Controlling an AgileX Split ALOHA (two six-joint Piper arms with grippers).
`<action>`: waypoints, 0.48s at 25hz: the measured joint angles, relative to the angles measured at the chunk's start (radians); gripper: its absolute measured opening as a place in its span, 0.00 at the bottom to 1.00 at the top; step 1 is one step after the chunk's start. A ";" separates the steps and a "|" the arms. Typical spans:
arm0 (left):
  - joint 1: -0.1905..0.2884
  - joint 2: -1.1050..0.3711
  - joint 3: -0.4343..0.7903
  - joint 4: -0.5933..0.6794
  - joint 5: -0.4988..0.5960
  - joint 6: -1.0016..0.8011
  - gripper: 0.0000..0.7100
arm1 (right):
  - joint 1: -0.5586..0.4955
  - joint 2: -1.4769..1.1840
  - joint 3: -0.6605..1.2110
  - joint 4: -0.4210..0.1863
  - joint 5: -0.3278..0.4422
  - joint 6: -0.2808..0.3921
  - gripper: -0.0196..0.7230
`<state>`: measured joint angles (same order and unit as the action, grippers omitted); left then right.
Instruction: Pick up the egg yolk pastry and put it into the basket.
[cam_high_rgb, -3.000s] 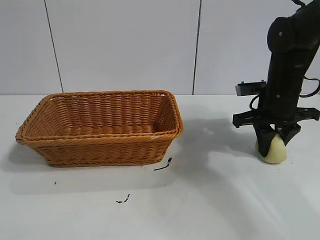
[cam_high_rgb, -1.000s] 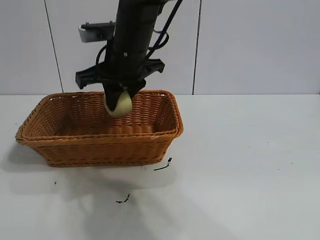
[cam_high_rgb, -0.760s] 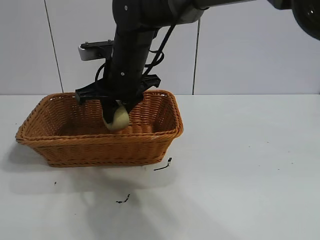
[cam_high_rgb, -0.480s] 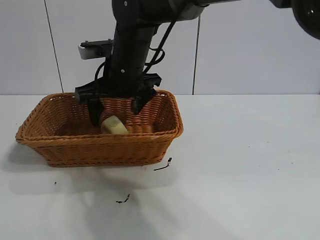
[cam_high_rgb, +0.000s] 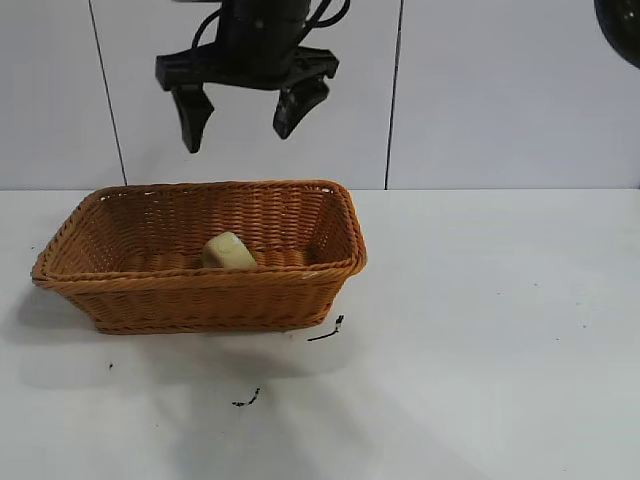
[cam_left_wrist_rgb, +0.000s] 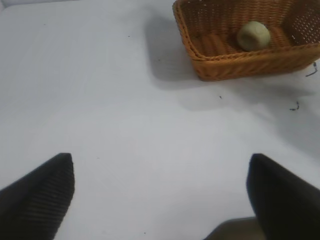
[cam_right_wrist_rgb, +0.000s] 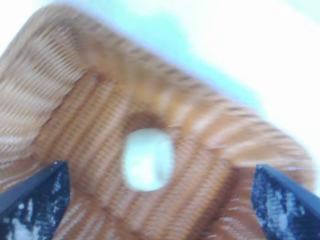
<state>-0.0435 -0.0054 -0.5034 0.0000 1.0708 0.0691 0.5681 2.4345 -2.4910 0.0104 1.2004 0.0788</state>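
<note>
Egg yolk pastry (cam_high_rgb: 228, 251) now released, lying inside basket (cam_high_rgb: 330, 275). Right tool (cam_high_rgb: 244, 110) lifted clear above, spread wide, empty. Left tool (cam_left_wrist_rgb: 160, 192) spread, idle over worktop (cam_high_rgb: 480, 330). Task looks done.

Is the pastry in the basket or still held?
In. The egg yolk pastry lies inside the basket; the right end effector hangs open above.

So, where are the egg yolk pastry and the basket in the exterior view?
egg yolk pastry (cam_high_rgb: 228, 251): exterior view, middle of its visible pale dome.
basket (cam_high_rgb: 210, 282): exterior view, near braided rim.
</note>
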 joint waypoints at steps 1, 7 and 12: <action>0.000 0.000 0.000 0.000 0.000 0.000 0.98 | -0.026 0.000 -0.001 0.000 0.005 0.000 0.94; 0.000 0.000 0.000 0.000 0.000 0.000 0.98 | -0.219 0.000 -0.001 -0.010 0.011 -0.014 0.94; 0.000 0.000 0.000 0.000 0.000 0.000 0.98 | -0.393 0.000 -0.001 -0.010 0.013 -0.019 0.94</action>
<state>-0.0435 -0.0054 -0.5034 0.0000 1.0708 0.0691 0.1754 2.4345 -2.4921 0.0000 1.2131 0.0597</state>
